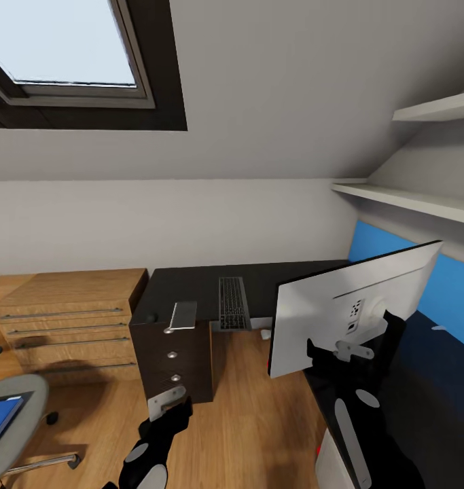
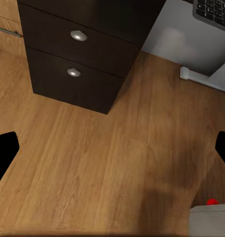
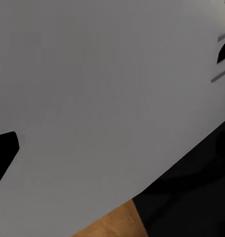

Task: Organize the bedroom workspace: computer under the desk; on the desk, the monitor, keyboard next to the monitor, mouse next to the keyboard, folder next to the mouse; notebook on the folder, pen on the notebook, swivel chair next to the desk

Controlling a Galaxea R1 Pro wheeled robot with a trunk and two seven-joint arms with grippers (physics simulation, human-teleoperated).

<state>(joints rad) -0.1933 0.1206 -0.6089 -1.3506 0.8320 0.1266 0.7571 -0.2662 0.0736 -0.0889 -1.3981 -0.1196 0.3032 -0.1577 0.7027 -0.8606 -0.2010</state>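
Note:
The white-backed monitor [image 1: 340,309] stands on the right wing of the black desk [image 1: 184,282], its lower corner reaching past the desk edge. My right gripper [image 1: 346,350] is right behind the monitor's mount, open; the monitor's back [image 3: 102,98] is close in front of one finger [image 3: 3,153]. The keyboard [image 1: 233,303] lies on the desk's back wing. My left gripper [image 1: 165,401] hangs open and empty over the wooden floor [image 2: 112,153]. At the lower left the swivel chair [image 1: 14,401] holds the blue folder [image 1: 1,422]. The white computer [image 1: 333,468] sits on the floor by the desk.
A dark drawer unit [image 1: 174,360] stands under the desk's left end, with a grey flat item [image 1: 184,314] on top. A wooden dresser [image 1: 75,319] is left of it. Wall shelves [image 1: 408,197] hang above the right wing. Bare floor lies between the drawers and the computer.

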